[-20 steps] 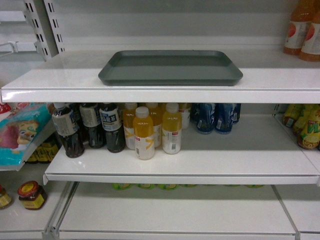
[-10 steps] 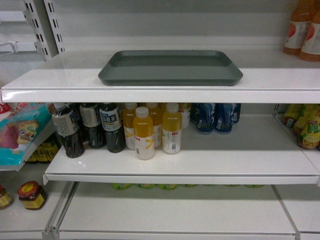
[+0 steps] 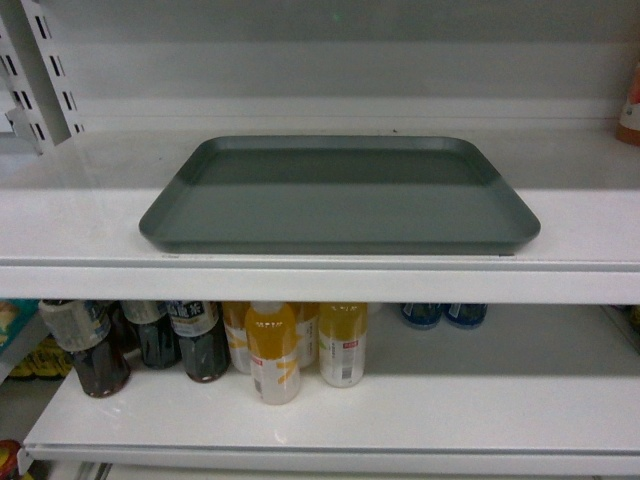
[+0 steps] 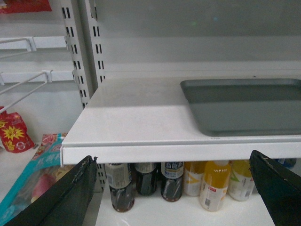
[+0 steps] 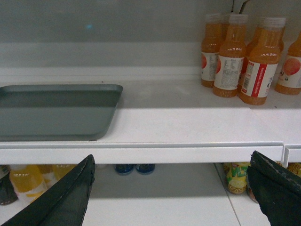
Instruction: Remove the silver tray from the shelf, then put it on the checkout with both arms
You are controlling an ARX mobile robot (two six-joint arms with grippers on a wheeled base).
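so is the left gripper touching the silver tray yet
Apart. The left wrist view shows the open left gripper below the shelf lip, while the silver tray lies on top, clear of both fingers.

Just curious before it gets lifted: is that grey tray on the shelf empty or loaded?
Empty. The silver tray lies flat on the shelf, its inside bare grey in all three views.

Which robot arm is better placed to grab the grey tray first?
Neither, really; it likely needs both. The flat grey-silver metal tray lies centred on the white shelf. The left fingers face its left end, the right fingers its right end, both open below the shelf lip.
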